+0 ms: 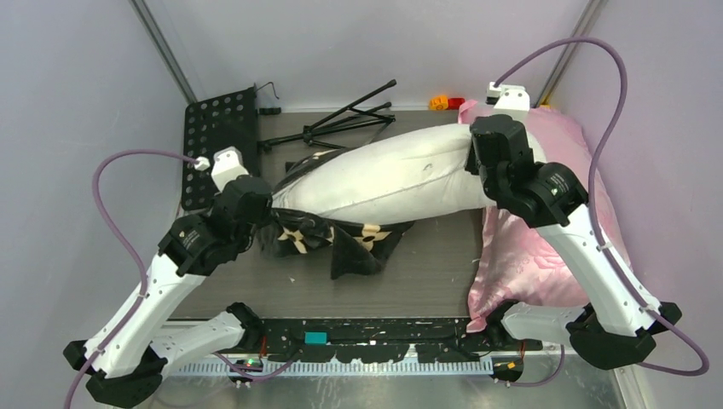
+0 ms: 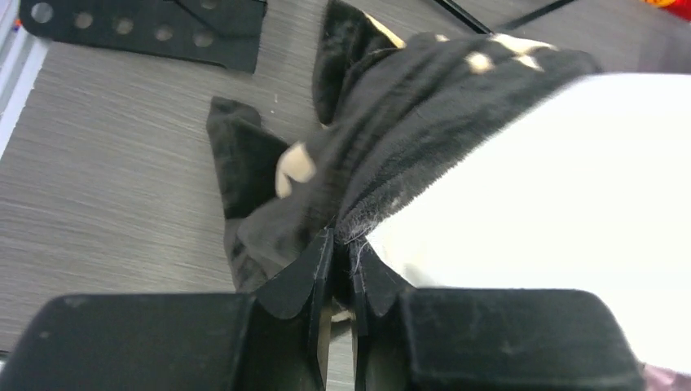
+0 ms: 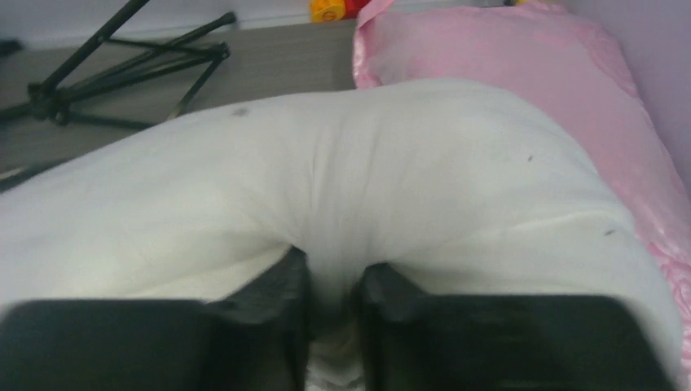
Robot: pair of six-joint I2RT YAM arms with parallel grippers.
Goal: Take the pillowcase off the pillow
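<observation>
pillow: plain white, stuffed, long axis left-right
left gripper: pinching black plush flowery pillowcase
right gripper: opening, pillow between its fingers

Black pillowcase (bunched, flowered) covers one end of white pillow.

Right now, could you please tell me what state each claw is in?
Left claw: closed on the edge of the pillowcase.
Right claw: opening, with a fold of the pillow between its fingers.

The grey table bears the pillowcase, a pink pillow, a tripod.
</observation>
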